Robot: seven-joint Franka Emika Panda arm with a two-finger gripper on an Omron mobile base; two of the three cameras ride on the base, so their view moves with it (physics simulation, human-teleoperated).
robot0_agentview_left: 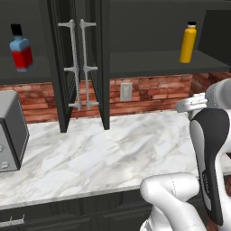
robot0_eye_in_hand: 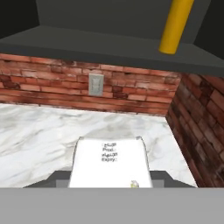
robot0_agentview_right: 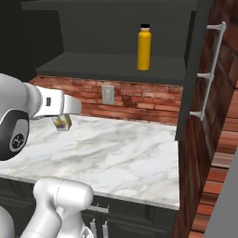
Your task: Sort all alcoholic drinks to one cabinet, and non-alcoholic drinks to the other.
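Cream carton [robot0_eye_in_hand: 110, 162] sits clamped in the gripper [robot0_eye_in_hand: 109, 181], held above the marble bench [robot0_agentview_left: 90, 153] near the brick wall. Its place, I think, is on the right cabinet shelf [robot0_agentview_right: 107, 65], beside the yellow bottle [robot0_agentview_right: 144, 47]. Best to lift it higher than the shelf edge, keep it upright, and set it apart from the bottle. A blue-red bottle [robot0_agentview_left: 20, 48] stands in the left cabinet.

Marble counter [robot0_agentview_left: 99, 153] — white, grey-veined; a grey appliance [robot0_agentview_left: 11, 131] stands at its left end. Left cabinet shelf [robot0_agentview_left: 40, 74]: blue-and-red bottle [robot0_agentview_left: 20, 48], upright. Right cabinet shelf [robot0_agentview_right: 107, 65] — yellow-orange bottle [robot0_agentview_right: 144, 47], upright, black-capped.
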